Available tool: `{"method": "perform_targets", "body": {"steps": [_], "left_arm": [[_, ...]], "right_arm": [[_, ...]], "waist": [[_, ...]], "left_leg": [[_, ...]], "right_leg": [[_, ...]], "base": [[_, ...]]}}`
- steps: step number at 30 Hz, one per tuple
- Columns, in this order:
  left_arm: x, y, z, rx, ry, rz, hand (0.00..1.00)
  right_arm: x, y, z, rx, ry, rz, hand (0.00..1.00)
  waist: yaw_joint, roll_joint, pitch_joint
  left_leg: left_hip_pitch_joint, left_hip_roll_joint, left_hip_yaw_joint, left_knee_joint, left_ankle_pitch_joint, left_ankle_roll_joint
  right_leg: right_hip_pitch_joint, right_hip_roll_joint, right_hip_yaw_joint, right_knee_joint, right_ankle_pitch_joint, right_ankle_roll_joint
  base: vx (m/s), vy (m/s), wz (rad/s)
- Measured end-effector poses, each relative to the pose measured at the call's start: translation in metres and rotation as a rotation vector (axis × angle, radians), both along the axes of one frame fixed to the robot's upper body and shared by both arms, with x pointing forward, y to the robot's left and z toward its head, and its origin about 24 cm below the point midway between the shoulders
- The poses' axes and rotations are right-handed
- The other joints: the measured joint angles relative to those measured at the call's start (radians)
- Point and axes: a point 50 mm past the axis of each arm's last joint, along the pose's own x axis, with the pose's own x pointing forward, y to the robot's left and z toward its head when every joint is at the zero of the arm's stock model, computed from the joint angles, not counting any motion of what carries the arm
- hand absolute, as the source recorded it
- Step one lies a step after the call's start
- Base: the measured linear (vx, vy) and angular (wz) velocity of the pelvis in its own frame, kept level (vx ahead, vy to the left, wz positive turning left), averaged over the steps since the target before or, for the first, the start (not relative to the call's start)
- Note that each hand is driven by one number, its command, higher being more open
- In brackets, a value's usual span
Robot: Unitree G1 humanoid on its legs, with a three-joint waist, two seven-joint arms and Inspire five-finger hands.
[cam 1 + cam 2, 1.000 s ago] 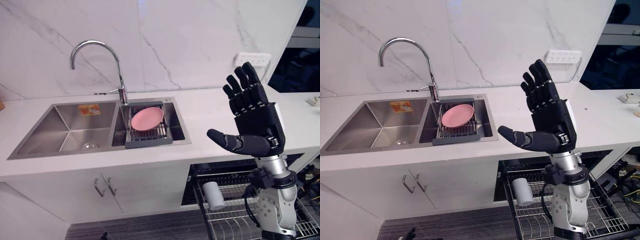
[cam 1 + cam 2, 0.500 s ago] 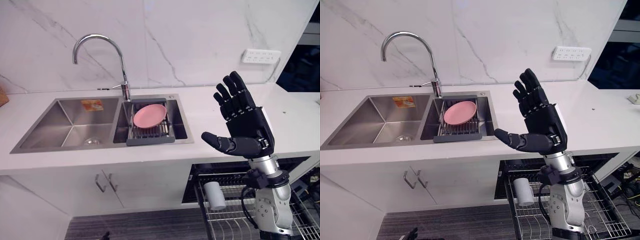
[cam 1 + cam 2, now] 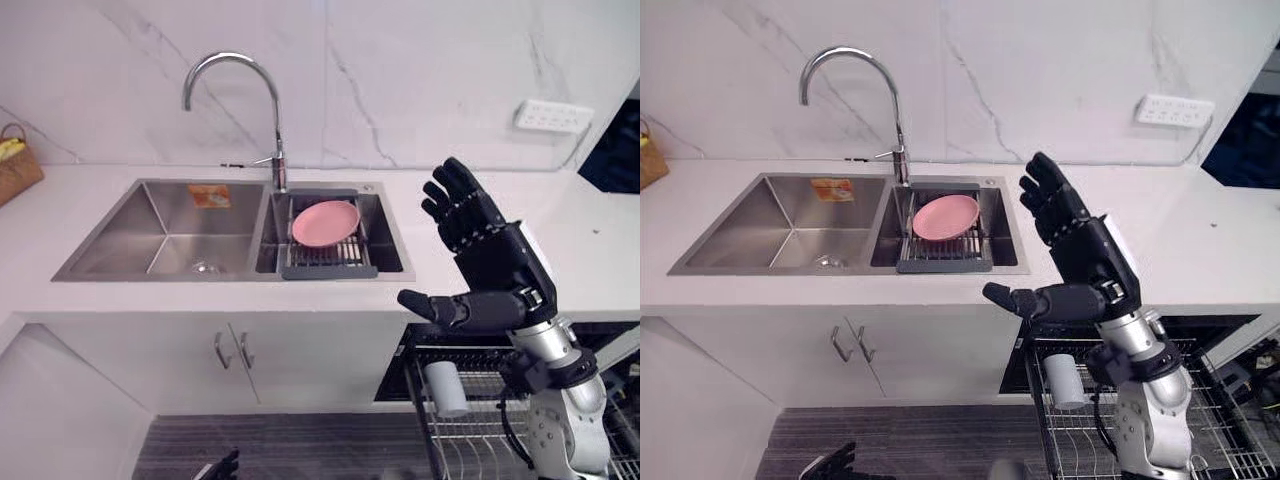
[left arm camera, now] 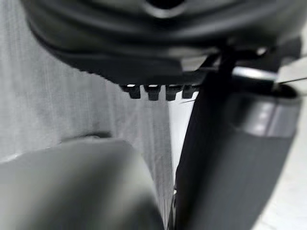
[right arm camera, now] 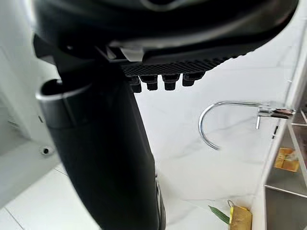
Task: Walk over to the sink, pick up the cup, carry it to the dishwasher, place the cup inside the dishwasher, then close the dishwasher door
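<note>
- The right hand (image 3: 497, 272) was raised in front of the white countertop (image 3: 60, 215), at about 4 o'clock in the head views
- Its fingers (image 3: 455, 200) stood straight and spread wide, pointing to 11 o'clock, with the thumb stuck out toward 9 o'clock; it held nothing
- The white cup (image 3: 445, 388) sat in the pulled-out wire rack (image 3: 1210, 425) of the dishwasher, below the counter edge, at 6 o'clock from the thumb tip and well apart from the hand
- The stainless double sink (image 3: 165, 235) lay at 10 o'clock from the hand, with the curved chrome faucet (image 3: 240, 75) rising at its 12 o'clock edge, between the two basins
- In the right basin a pink plate (image 3: 326, 219) leaned on a dark drain rack (image 3: 330, 265)
- A white socket strip (image 3: 553, 115) was fixed to the marble wall at 1 o'clock from the hand
- A woven basket (image 3: 15, 165) stood on the counter at the far 9 o'clock edge
- Two cabinet handles (image 3: 232, 350) showed under the sink
- The left hand (image 3: 830, 462) hung low at 7 o'clock, near the floor, fingers loose and holding nothing
</note>
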Motion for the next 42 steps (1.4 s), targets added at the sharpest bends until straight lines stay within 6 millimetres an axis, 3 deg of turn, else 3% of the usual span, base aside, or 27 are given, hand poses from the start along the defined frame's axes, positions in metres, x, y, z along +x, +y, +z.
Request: {"method": "perform_targets", "body": {"steps": [2, 4, 5, 6, 9, 12, 13, 15, 16, 17, 18, 19, 21, 22, 23, 24, 25, 28, 29, 35, 39, 42], "left_arm": [[-0.011, 0.005, -0.002, -0.028, 0.037, 0.083, 1.0], [-0.029, 0.007, -0.005, -0.044, 0.076, 0.176, 1.0], [-0.031, 0.007, -0.006, -0.038, 0.083, 0.184, 1.0], [-0.029, 0.004, -0.007, -0.021, 0.084, 0.155, 1.0], [-0.017, 0.002, -0.005, 0.006, 0.045, 0.103, 1.0], [-0.009, 0.001, -0.003, 0.045, 0.004, 0.044, 1.0], [-0.006, -0.001, -0.002, 0.056, -0.011, 0.025, 1.0], [0.002, -0.009, 0.0, 0.07, -0.048, -0.002, 1.0], [0.004, -0.014, 0.001, 0.074, -0.067, -0.005, 1.0], [0.005, -0.016, 0.002, 0.075, -0.073, -0.005, 1.0], [0.001, -0.018, 0.0, 0.071, -0.036, -0.021, 1.0], [-0.002, -0.019, 0.0, 0.037, -0.03, -0.021, 1.0], [-0.004, -0.02, 0.002, -0.057, -0.049, 0.002, 1.0], [-0.006, -0.026, 0.005, -0.119, -0.071, 0.041, 1.0], [-0.01, -0.031, 0.004, -0.135, -0.068, 0.063, 1.0], [-0.011, -0.032, 0.004, -0.143, -0.066, 0.09, 1.0], [-0.01, -0.031, 0.006, -0.144, -0.071, 0.097, 1.0], [-0.011, -0.031, 0.007, -0.121, -0.057, 0.122, 1.0], [-0.03, -0.018, -0.001, 0.038, 0.092, 0.132, 1.0], [-0.031, -0.018, -0.002, 0.035, 0.088, 0.132, 1.0], [-0.036, -0.015, -0.009, 0.001, 0.112, 0.177, 1.0], [-0.043, -0.01, -0.014, -0.01, 0.139, 0.215, 1.0]], "right_arm": [[-0.001, 0.0, 0.001, -0.004, -0.011, 0.003, 1.0], [-0.003, 0.0, 0.005, -0.013, -0.048, 0.01, 1.0], [-0.004, -0.001, 0.006, -0.016, -0.056, 0.005, 1.0], [-0.005, -0.005, 0.01, -0.028, -0.063, -0.017, 1.0], [0.0, -0.013, 0.021, -0.041, -0.072, -0.073, 1.0], [0.0, -0.019, 0.024, -0.031, -0.071, -0.114, 1.0], [0.0, -0.021, 0.025, -0.031, -0.076, -0.128, 1.0], [-0.005, -0.024, 0.034, -0.034, -0.115, -0.157, 1.0], [-0.008, -0.022, 0.039, -0.037, -0.142, -0.161, 1.0], [-0.009, -0.022, 0.041, -0.036, -0.151, -0.162, 1.0], [-0.01, -0.023, 0.044, -0.029, -0.182, -0.176, 1.0], [-0.008, -0.023, 0.049, -0.016, -0.214, -0.188, 1.0], [-0.006, -0.024, 0.053, 0.002, -0.229, -0.205, 1.0], [-0.003, -0.022, 0.057, 0.018, -0.248, -0.202, 1.0], [-0.001, -0.018, 0.059, 0.019, -0.252, -0.181, 1.0], [0.001, -0.007, 0.058, 0.037, -0.259, -0.134, 1.0], [0.002, 0.006, 0.057, 0.04, -0.26, -0.072, 1.0], [-0.001, 0.02, 0.059, 0.027, -0.278, 0.004, 1.0], [-0.025, 0.019, 0.053, 0.036, -0.27, 0.025, 1.0], [-0.024, 0.02, 0.052, 0.039, -0.265, 0.026, 1.0], [-0.018, 0.022, 0.047, 0.047, -0.215, 0.032, 1.0], [-0.007, 0.016, 0.038, -0.079, -0.145, -0.089, 1.0]], "waist": [[0.002, -0.006, -0.005], [-0.004, -0.008, -0.026], [-0.008, -0.004, -0.032], [-0.012, 0.019, -0.05], [-0.001, 0.054, -0.06], [-0.003, 0.063, -0.059], [-0.004, 0.069, -0.056], [-0.003, 0.101, -0.039], [-0.007, 0.12, -0.028], [-0.006, 0.111, -0.022], [-0.002, 0.115, -0.025], [0.004, 0.104, -0.017], [0.027, 0.095, -0.011], [0.042, 0.101, -0.007], [0.056, 0.108, -0.008], [0.059, 0.11, 0.002], [0.059, 0.098, 0.009], [0.066, 0.097, 0.01], [0.057, 0.07, -0.114], [0.061, 0.069, -0.114], [0.075, 0.068, -0.114], [0.072, 0.061, -0.123]], "left_leg": [[0.034, -0.001, 0.002, -0.025, -0.015, -0.004], [0.066, -0.004, -0.005, -0.015, -0.053, -0.021], [0.07, -0.001, -0.015, -0.005, -0.064, -0.024], [0.069, 0.027, -0.03, 0.007, -0.086, -0.04], [0.071, 0.07, -0.037, 0.005, -0.091, -0.049], [0.056, 0.074, -0.034, 0.119, -0.089, -0.053], [0.034, 0.074, -0.024, 0.211, -0.089, -0.053], [-0.053, 0.102, 0.046, 0.478, -0.056, -0.094], [-0.089, 0.122, 0.089, 0.609, 0.01, -0.094], [-0.105, 0.133, 0.105, 0.663, -0.007, -0.09], [-0.151, 0.134, 0.124, 0.675, -0.114, -0.077], [-0.212, 0.116, 0.12, 0.603, -0.172, -0.07], [-0.284, 0.109, 0.083, 0.473, -0.175, -0.075], [-0.309, 0.111, -0.008, 0.316, -0.115, -0.113], [-0.26, 0.115, -0.046, 0.272, -0.072, -0.131], [-0.201, 0.117, -0.039, 0.18, 0.002, -0.119], [-0.193, 0.113, -0.023, 0.157, 0.02, -0.11], [-0.176, 0.122, 0.01, 0.143, 0.024, -0.115], [-0.089, 0.141, 0.028, -0.024, 0.118, -0.141], [-0.081, 0.141, 0.034, -0.044, 0.135, -0.135], [-0.019, 0.147, 0.072, -0.147, 0.182, -0.143], [0.026, 0.157, 0.096, -0.225, 0.212, -0.148]], "right_leg": [[-0.006, 0.025, -0.012, -0.097, 0.051, 0.004], [0.01, 0.051, -0.02, -0.166, 0.142, -0.028], [0.024, 0.052, -0.022, -0.18, 0.192, -0.018], [0.04, 0.074, -0.046, -0.202, 0.204, -0.012], [0.058, 0.114, -0.065, -0.236, 0.191, -0.029], [0.115, 0.118, -0.071, -0.261, 0.165, -0.031], [0.145, 0.116, -0.07, -0.273, 0.156, -0.03], [0.212, 0.125, -0.067, -0.302, 0.13, -0.04], [0.264, 0.118, -0.053, -0.333, 0.117, -0.051], [0.287, 0.11, -0.039, -0.35, 0.117, -0.051], [0.309, 0.093, -0.014, -0.375, 0.12, -0.045], [0.31, 0.069, 0.014, -0.384, 0.122, -0.042], [0.309, 0.052, 0.048, -0.393, 0.121, -0.042], [0.305, 0.054, 0.099, -0.388, 0.094, -0.002], [0.299, 0.06, 0.121, -0.375, 0.079, 0.02], [0.29, 0.067, 0.15, -0.347, 0.06, 0.027], [0.274, 0.065, 0.176, -0.335, 0.062, 0.032], [0.268, 0.075, 0.205, -0.34, 0.065, 0.035], [0.27, 0.109, 0.285, -0.471, 0.199, 0.007], [0.276, 0.099, 0.265, -0.494, 0.209, 0.007], [0.287, 0.054, 0.112, -0.519, 0.227, 0.018], [0.298, 0.038, 0.023, -0.526, 0.224, 0.022]], "base": [[0.2, -0.003, 0.0], [0.33, -0.042, 0.08], [0.42, -0.075, 0.26], [0.45, -0.081, 0.27], [0.47, -0.088, 0.03], [0.33, -0.08, -0.03], [0.23, -0.058, -0.14], [0.33, -0.057, -0.31], [0.27, 0.022, -0.37], [0.26, 0.094, -0.4], [0.23, 0.113, -0.45], [0.22, 0.115, -0.46], [0.17, 0.168, -0.31], [0.15, 0.209, -0.36], [0.19, 0.25, -0.4], [0.17, 0.181, -0.4], [0.14, 0.136, -0.29], [0.04, 0.016, -0.3], [0.0, 0.0, -0.09], [0.0, 0.001, -0.03], [-0.03, -0.004, -0.2], [-0.02, -0.028, -0.1]]}}
